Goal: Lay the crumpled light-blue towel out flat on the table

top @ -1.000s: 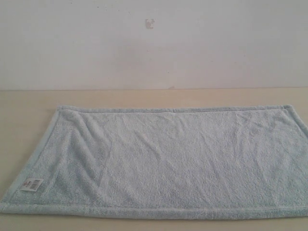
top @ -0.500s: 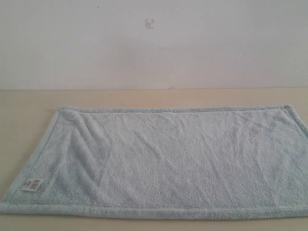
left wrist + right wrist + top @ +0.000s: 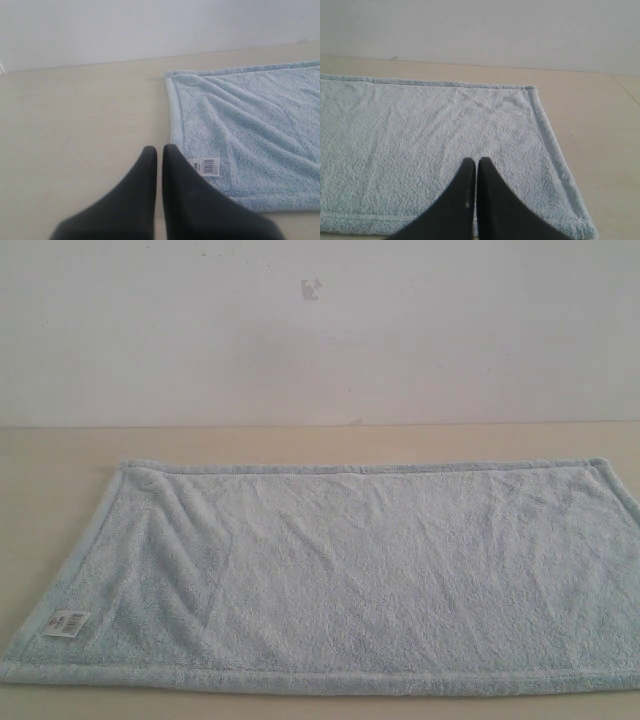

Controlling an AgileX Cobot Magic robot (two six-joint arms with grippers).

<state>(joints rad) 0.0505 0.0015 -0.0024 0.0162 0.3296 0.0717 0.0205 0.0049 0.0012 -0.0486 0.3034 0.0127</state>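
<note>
The light-blue towel [image 3: 350,575] lies spread out as a rectangle on the beige table [image 3: 60,455], with soft creases near its left end and a white label [image 3: 66,623] at the near left corner. Neither gripper shows in the exterior view. In the left wrist view my left gripper [image 3: 160,150] is shut and empty, over bare table just beside the towel [image 3: 250,130] edge and its label [image 3: 206,166]. In the right wrist view my right gripper [image 3: 476,161] is shut and empty, held above the towel [image 3: 430,140] near its right end.
A plain pale wall [image 3: 320,330] with a small mark [image 3: 311,288] rises behind the table. Bare tabletop runs along the far side and to the left of the towel. The towel's right end runs out of the exterior view.
</note>
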